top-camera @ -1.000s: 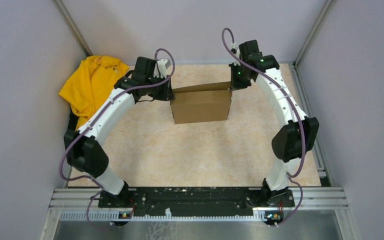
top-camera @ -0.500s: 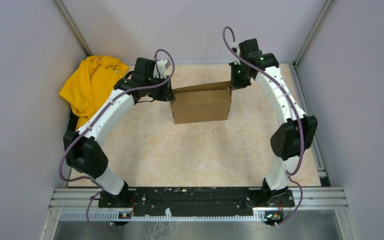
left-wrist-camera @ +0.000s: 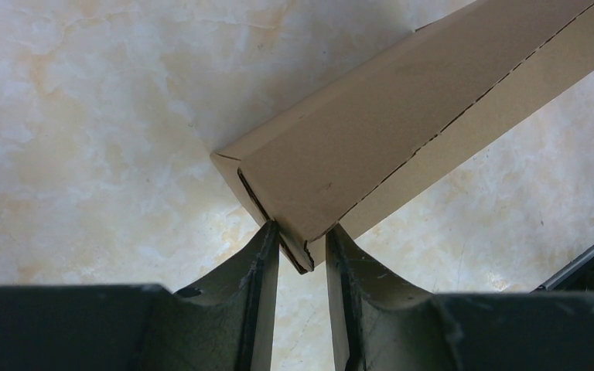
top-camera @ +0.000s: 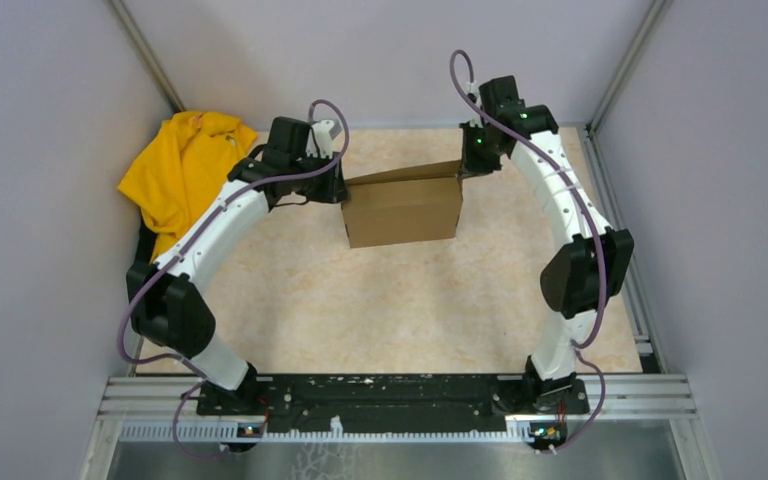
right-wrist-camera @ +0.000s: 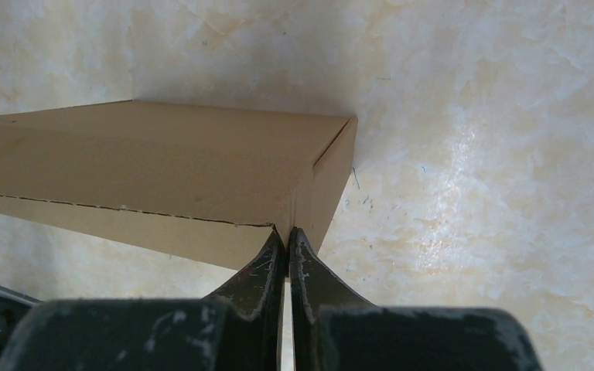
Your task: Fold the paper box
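Your paper box (top-camera: 402, 212) sits midway along the far edge of the bench (top-camera: 380, 300). Your left end effector (left-wrist-camera: 302, 230) grasps its left corner. Your right end effector (right-wrist-camera: 288, 234) is clenched, tips touching the right corner.

Pale marbled table (top-camera: 380, 300), walled on three sides. Carried a brown paper box (top-camera: 402, 212) near the far edge, about centre, standing on its side. Also carried a crumpled yellow cloth (top-camera: 180, 170) at the far-left corner, well apart from the box.
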`<state>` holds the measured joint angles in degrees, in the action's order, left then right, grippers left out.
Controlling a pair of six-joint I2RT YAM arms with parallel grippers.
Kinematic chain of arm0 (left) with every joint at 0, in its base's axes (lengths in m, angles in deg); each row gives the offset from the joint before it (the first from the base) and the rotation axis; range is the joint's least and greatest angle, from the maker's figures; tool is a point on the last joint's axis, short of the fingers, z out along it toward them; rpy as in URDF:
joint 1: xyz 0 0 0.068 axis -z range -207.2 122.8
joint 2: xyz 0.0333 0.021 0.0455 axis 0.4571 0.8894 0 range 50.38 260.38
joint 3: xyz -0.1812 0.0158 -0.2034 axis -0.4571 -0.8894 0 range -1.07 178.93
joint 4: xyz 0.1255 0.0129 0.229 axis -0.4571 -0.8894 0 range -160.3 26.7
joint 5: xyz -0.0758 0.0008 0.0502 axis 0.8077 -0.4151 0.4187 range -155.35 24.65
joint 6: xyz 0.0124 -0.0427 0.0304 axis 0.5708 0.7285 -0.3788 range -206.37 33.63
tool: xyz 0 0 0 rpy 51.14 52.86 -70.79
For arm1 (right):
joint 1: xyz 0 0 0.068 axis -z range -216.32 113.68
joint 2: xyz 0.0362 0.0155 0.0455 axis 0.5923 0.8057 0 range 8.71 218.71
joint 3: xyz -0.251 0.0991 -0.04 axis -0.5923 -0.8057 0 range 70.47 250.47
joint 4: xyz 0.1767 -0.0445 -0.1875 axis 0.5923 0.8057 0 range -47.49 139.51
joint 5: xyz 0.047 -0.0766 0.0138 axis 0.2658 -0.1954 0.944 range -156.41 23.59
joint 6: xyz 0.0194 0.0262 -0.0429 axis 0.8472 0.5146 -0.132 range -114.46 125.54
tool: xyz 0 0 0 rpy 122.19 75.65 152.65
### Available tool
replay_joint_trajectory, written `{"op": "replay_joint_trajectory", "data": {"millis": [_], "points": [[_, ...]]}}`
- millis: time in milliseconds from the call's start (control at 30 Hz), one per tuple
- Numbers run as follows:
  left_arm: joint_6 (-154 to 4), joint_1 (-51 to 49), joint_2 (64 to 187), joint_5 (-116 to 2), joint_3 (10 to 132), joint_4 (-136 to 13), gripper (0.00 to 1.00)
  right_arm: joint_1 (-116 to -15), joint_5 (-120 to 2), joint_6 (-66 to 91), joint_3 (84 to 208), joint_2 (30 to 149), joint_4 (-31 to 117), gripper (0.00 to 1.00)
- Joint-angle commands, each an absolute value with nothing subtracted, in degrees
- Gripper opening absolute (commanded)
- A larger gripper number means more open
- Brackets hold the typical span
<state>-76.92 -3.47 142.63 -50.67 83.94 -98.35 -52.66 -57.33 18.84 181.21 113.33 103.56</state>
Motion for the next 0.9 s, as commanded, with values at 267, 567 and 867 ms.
{"op": "replay_joint_trajectory", "data": {"millis": [267, 567, 867], "points": [[-75.9, -2.4, 143.4, -45.4, 82.8, -96.5, 0.34, -54.2, -47.5, 22.1, 186.6, 115.2, 102.4, 0.00], [-76.1, -2.4, 143.7, -45.6, 82.7, -96.7, 0.35, -54.2, -46.8, 21.6, 185.9, 115.0, 102.6, 0.00], [-76.2, -2.5, 143.6, -45.8, 82.8, -96.9, 0.37, -54.1, -46.2, 21.1, 187.3, 115.1, 103.8, 0.00]]}}
